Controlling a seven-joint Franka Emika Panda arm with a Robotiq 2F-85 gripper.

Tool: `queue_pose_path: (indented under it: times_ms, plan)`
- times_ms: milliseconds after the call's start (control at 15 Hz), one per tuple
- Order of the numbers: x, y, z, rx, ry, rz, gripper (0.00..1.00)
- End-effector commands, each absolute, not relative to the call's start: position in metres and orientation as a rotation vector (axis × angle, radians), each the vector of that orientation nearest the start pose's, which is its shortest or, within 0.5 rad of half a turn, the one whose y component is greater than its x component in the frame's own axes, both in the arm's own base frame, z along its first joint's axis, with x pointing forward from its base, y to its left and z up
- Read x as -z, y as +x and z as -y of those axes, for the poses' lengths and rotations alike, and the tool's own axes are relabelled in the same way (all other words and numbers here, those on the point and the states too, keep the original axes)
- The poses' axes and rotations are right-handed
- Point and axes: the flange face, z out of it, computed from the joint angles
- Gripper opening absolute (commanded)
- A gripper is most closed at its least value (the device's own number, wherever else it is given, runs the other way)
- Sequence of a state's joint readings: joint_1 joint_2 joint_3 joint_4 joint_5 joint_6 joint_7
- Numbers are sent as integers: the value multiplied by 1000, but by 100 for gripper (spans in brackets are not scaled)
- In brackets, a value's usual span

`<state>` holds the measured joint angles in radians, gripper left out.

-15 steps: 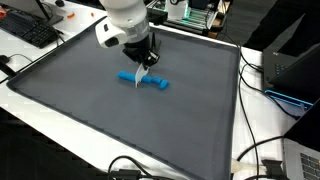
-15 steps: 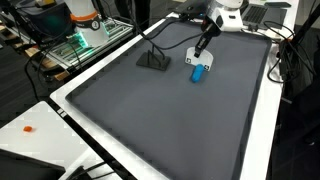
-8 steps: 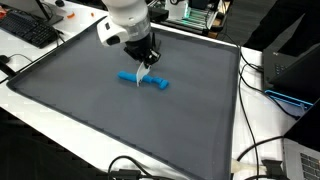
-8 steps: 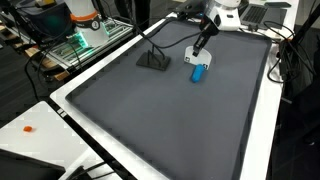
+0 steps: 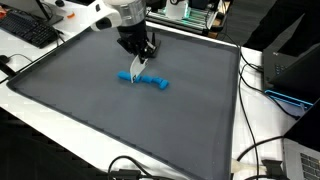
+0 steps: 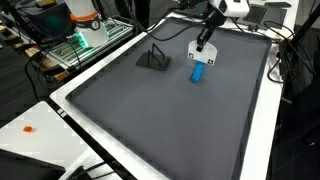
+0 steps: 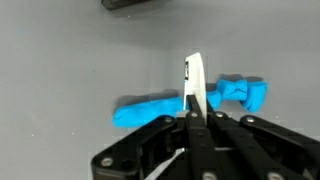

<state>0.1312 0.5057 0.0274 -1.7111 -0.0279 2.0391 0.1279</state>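
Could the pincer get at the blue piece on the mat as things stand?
Probably not to grasp it: the pincer is shut on a white strip that sticks out over the blue piece. Nothing else stands between them.

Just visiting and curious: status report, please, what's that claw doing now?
Gripper shut on white strip. Strip points down at blue piece on grey mat. Black stand sits apart.

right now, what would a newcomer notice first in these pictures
The bright blue piece lying on the dark grey mat catches the eye first. Over it, the shut fingers pinch a thin white strip that stands on edge.
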Motion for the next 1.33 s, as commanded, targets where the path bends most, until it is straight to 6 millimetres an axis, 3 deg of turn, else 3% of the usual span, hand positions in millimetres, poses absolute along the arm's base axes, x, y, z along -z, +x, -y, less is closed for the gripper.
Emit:
queue_pose_path:
  times_ms: [0, 400, 1267]
  plan:
    - [-298, 645, -86, -259, -3195, 69, 1]
    - [-294, 656, -77, -240, -3208, 76, 1]
    - [-254, 663, -72, -299, -3228, 144, 1]
